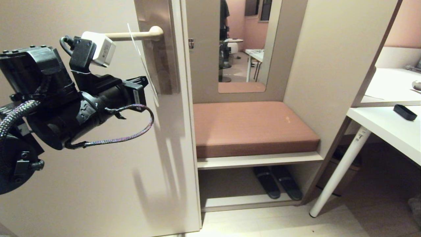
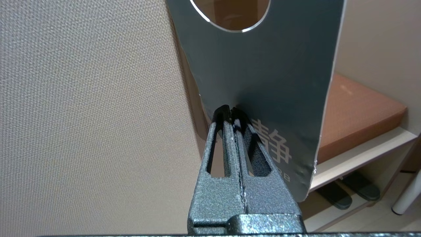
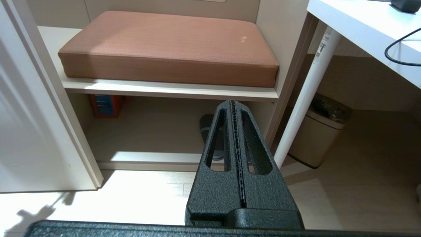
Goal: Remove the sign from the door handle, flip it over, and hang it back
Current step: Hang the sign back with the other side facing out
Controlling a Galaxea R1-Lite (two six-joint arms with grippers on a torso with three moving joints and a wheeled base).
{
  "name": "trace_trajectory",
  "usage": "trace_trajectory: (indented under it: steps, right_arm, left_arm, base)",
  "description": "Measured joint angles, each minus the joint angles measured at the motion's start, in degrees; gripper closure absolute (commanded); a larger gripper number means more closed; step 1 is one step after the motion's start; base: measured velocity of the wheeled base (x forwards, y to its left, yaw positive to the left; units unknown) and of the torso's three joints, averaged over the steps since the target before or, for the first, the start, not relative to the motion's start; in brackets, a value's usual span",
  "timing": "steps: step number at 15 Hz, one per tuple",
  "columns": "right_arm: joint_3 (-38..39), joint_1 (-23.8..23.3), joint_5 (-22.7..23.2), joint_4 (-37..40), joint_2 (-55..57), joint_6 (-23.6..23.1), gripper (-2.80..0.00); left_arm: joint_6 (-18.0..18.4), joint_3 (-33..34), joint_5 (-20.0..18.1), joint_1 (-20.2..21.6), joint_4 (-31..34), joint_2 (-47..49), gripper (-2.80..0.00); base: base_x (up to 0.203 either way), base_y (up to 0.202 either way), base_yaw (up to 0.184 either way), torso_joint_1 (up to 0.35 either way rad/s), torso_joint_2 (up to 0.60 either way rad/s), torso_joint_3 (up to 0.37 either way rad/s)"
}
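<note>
The sign (image 2: 269, 72) shows its blue-grey side with pale lettering and a round hole at its upper end. In the head view the sign (image 1: 142, 64) is edge-on and tilted, crossing the cream door handle (image 1: 138, 35), which seems to pass through the hole. The handle sticks out from a glossy backplate (image 1: 161, 59) on the beige door. My left gripper (image 2: 230, 110) is shut and empty, its tips against the face of the sign's lower part, just below the handle (image 1: 146, 86). My right gripper (image 3: 232, 102) is shut and empty, hanging low in front of the bench shelf, outside the head view.
Right of the door edge is a niche with a brown bench cushion (image 1: 250, 126), dark slippers (image 1: 276, 182) on the shelf below and a mirror (image 1: 245, 46) above. A white desk (image 1: 388, 131) with a slanted white leg stands at the right, a bin (image 3: 317, 131) under it.
</note>
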Motion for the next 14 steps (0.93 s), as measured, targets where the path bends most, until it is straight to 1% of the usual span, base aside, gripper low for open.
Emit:
trace_trajectory:
  steps: [7, 14]
  right_arm:
    - [0.0, 0.0, 0.05, 0.0, 0.0, 0.0, 0.0]
    - [0.0, 0.0, 0.05, 0.0, 0.0, 0.0, 0.0]
  left_arm:
    - [-0.05, -1.82, 0.08, -0.08, -0.07, 0.3, 0.0]
    - [0.07, -2.07, 0.01, -1.37, -0.05, 0.28, 0.0]
  base:
    - [0.0, 0.0, 0.0, 0.0, 0.0, 0.0]
    - [0.0, 0.0, 0.0, 0.0, 0.0, 0.0]
